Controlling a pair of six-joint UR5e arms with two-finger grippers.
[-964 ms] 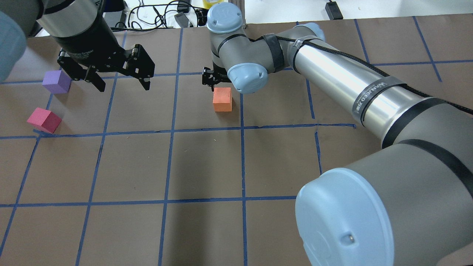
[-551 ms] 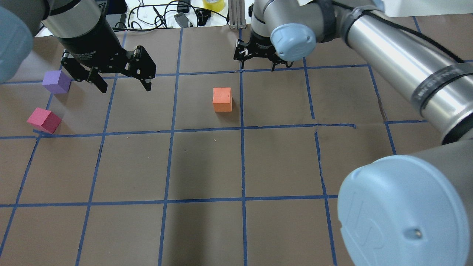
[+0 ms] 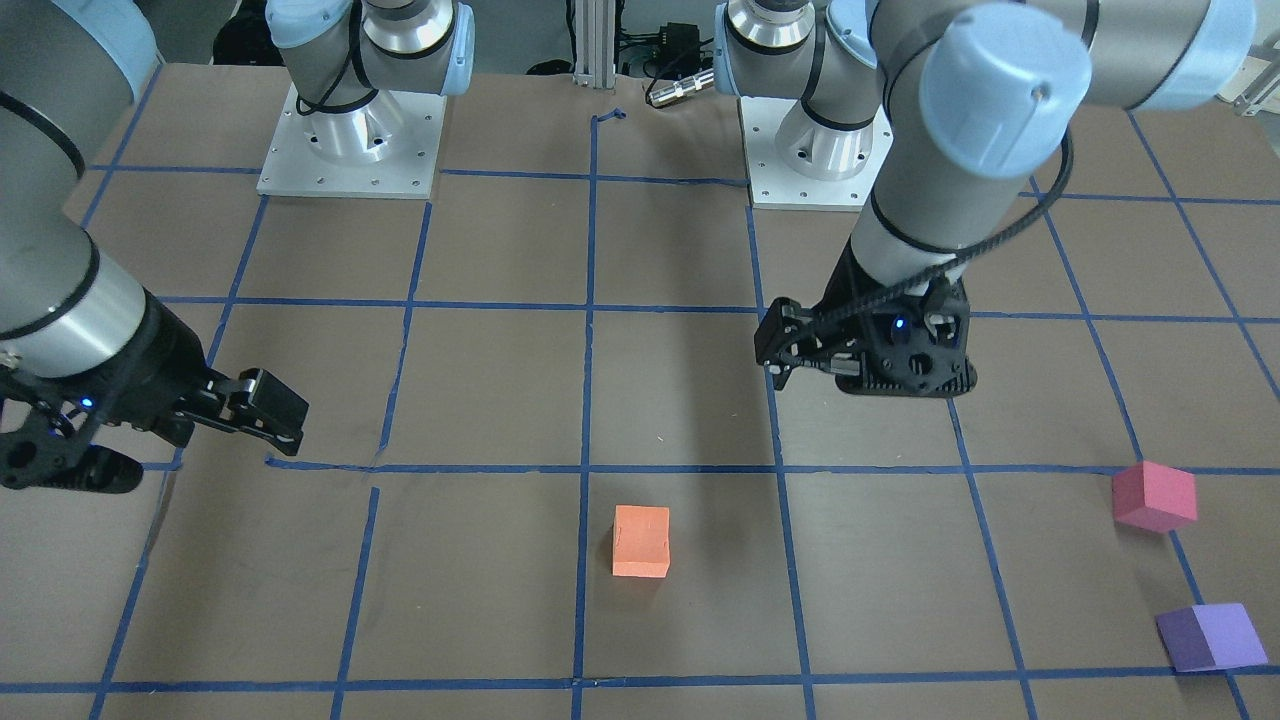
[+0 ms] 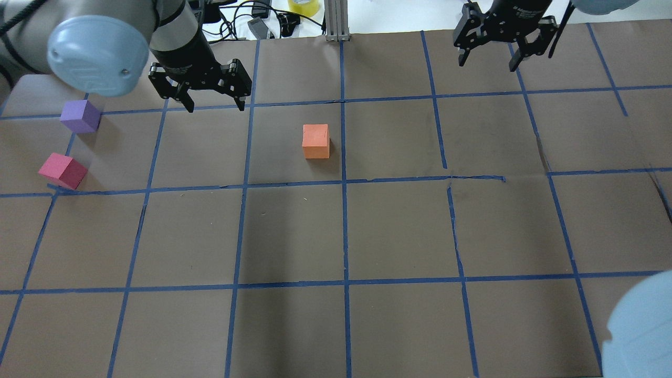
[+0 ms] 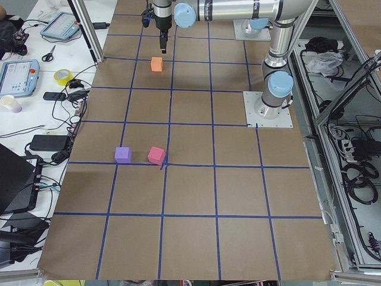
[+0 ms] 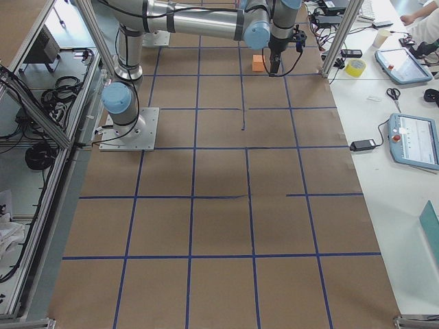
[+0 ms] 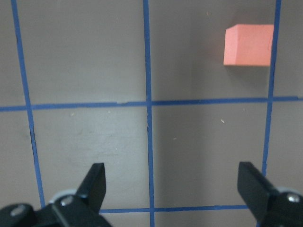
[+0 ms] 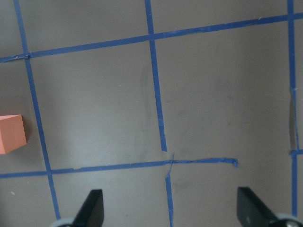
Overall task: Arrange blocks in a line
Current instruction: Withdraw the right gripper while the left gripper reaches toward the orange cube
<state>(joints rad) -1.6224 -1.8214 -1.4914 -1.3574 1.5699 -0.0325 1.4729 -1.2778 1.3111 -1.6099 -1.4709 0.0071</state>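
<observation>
Holds the left gripper [image 4: 215, 105] up over the table [image 4: 399, 231], jaws spread wide with nothing between them; holds the right gripper [image 4: 486, 63] the same way, wide apart and empty, toward the far right of the overhead view. Has the orange block [image 4: 316, 140] sitting flat on the brown paper near the table's middle, just beside a blue tape line [image 4: 345, 210] and touching neither gripper; places it off to the right of the left gripper and off to the left of the right gripper, well apart from both, roughly between them from side to side. Catches it in the upper right corner of the left wrist view, clear beyond the spread fingertips [image 7: 94, 182]; catches only a slice of it at the left edge of the right wrist view, well aside from that gripper's fingertips [image 8: 92, 208]. Has the purple block [image 4: 80, 116] and the pinkish-red block [image 4: 63, 170] near each other but apart at the table's left end, the purple one farther from the robot; sets both off to the left of the left gripper, untouched. Shows the three blocks in no single line: two close together at the left, the orange one well apart toward the middle.
</observation>
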